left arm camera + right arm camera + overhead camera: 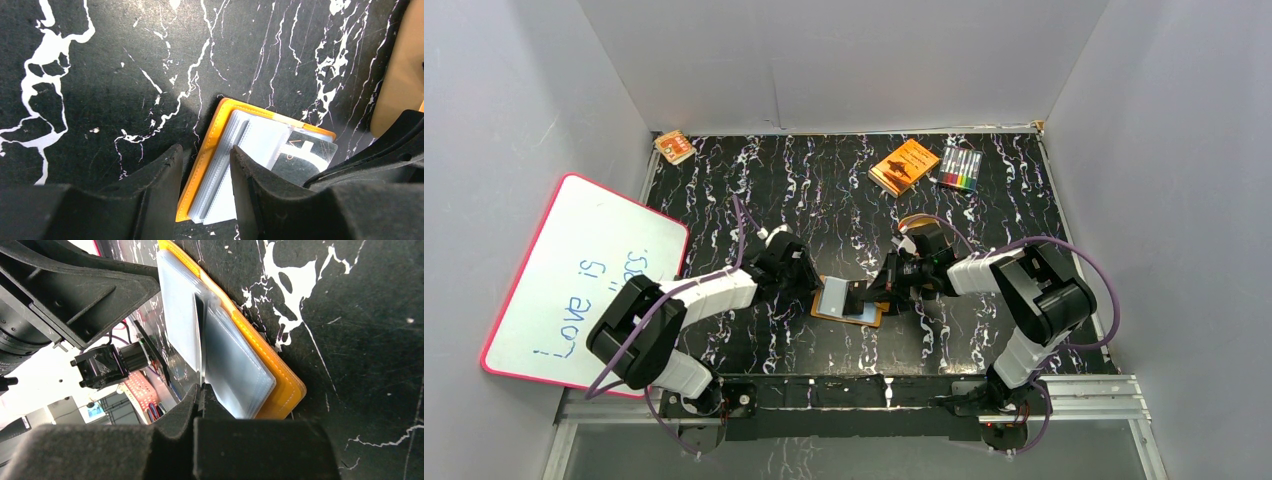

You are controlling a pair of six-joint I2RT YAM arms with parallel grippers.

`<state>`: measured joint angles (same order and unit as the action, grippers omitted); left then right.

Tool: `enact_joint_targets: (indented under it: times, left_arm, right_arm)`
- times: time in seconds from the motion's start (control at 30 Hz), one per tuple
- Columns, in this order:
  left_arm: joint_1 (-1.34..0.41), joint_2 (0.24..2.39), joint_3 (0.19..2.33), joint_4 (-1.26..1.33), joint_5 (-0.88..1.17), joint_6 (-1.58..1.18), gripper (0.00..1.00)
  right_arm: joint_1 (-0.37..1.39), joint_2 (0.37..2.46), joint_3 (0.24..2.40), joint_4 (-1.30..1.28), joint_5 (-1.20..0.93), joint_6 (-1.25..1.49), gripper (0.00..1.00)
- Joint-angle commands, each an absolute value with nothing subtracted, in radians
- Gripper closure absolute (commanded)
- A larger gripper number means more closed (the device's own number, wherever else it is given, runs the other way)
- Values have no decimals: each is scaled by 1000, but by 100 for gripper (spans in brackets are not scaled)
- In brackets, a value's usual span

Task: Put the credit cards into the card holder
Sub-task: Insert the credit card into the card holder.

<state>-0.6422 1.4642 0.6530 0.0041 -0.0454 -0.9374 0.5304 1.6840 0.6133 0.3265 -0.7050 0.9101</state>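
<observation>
Fingers of right gripper point(200, 390) pinch card point(306, 152), tip between wallet point(285, 385) sleeves; left gripper point(205, 155), jaws apart, straddles wallet's 9 o'clock edge. Ease card toward 9 o'clock.

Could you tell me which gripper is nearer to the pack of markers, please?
The right. The right gripper is at the wallet's right side, the markers lying beyond it toward the far right; the left gripper straddles the wallet's left edge, farther off.
</observation>
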Motion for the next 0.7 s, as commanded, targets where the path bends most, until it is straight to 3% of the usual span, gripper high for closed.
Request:
enact_joint_targets:
  times: [0.0, 0.43, 0.67]
  left_arm:
    - [-641, 1492, 595, -83, -23, -944, 61]
    - [-641, 1486, 571, -66, -5, -961, 62]
    - [-641, 1471, 569, -83, -23, -953, 62]
  right_arm:
    - [531, 1679, 583, 377, -666, 952, 100]
    - [573, 1686, 569, 417, -587, 993, 100]
    - [572, 1659, 594, 284, -519, 894, 100]
